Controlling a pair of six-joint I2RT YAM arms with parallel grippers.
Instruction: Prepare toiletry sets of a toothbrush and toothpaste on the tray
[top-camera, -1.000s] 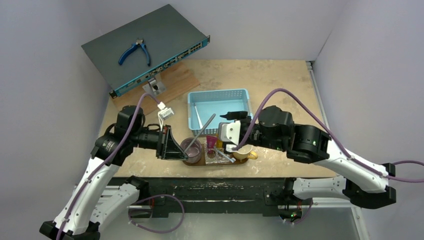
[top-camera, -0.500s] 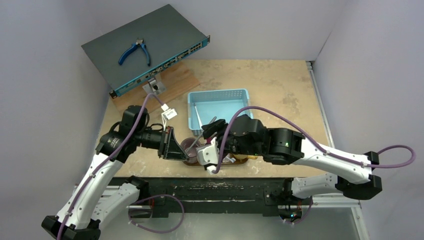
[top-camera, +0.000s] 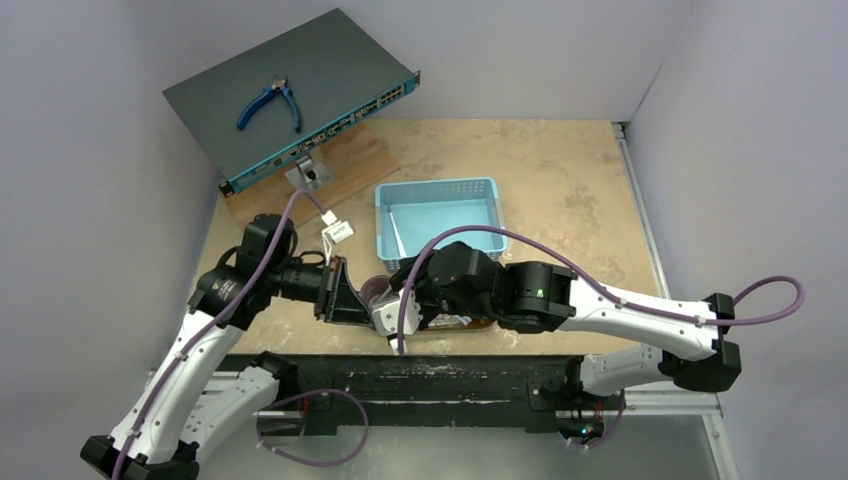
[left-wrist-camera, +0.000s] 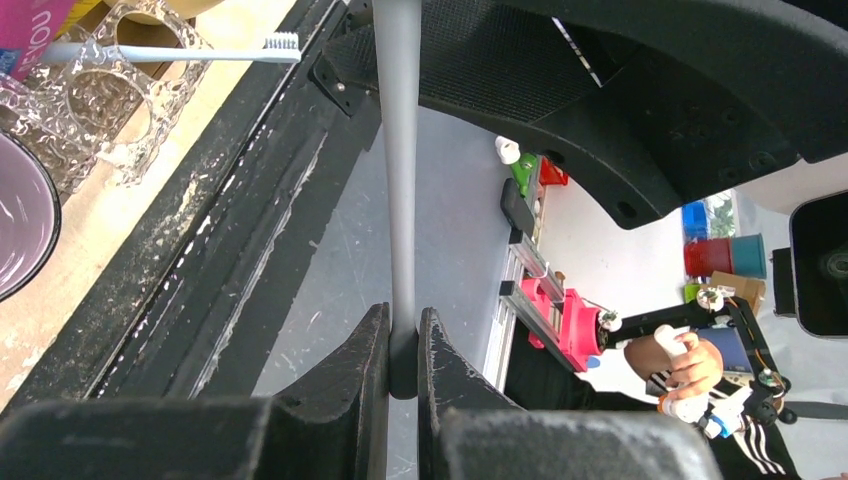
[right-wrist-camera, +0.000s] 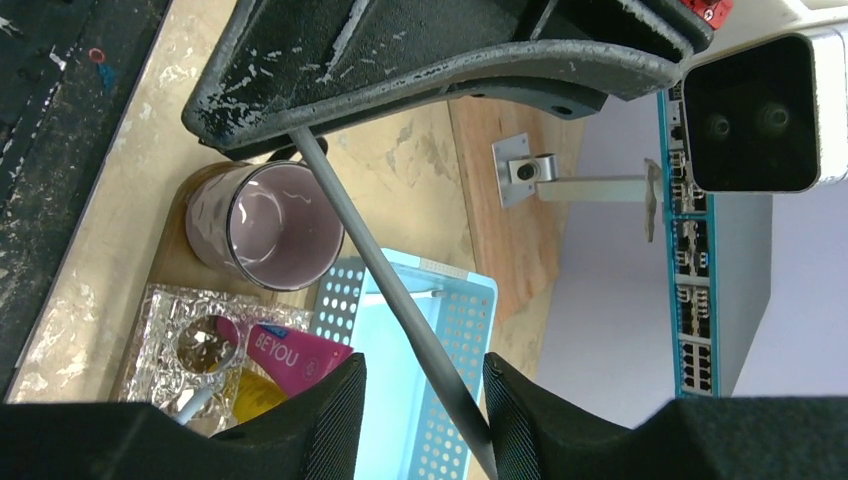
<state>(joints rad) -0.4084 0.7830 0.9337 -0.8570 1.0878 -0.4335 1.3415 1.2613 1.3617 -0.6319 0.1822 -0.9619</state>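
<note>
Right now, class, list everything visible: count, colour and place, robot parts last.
tray: 1, dark brown, near edge of table
mug: 1, purple, on tray
glass holder: 1, clear, beside mug
white toothbrush: 2, white, one across glass holder, one in basket
toothpaste: 2, pink tube and yellow tube, beside glass holder
grey toothbrush: 1, grey, in left gripper
basket: 1, blue, behind tray
network switch: 1, dark grey, far left
pliers: 1, blue, on network switch
left gripper: black, shut on grey toothbrush
right gripper: black, open around that handle

Shows plain lilac-grey walls (top-camera: 90, 200) at left, right and top of frame, scuffed tan tabletop (top-camera: 560, 170) at centre, black rail (top-camera: 470, 372) along its lower edge, grey floor (top-camera: 450, 455) at bottom; lit evenly.
</note>
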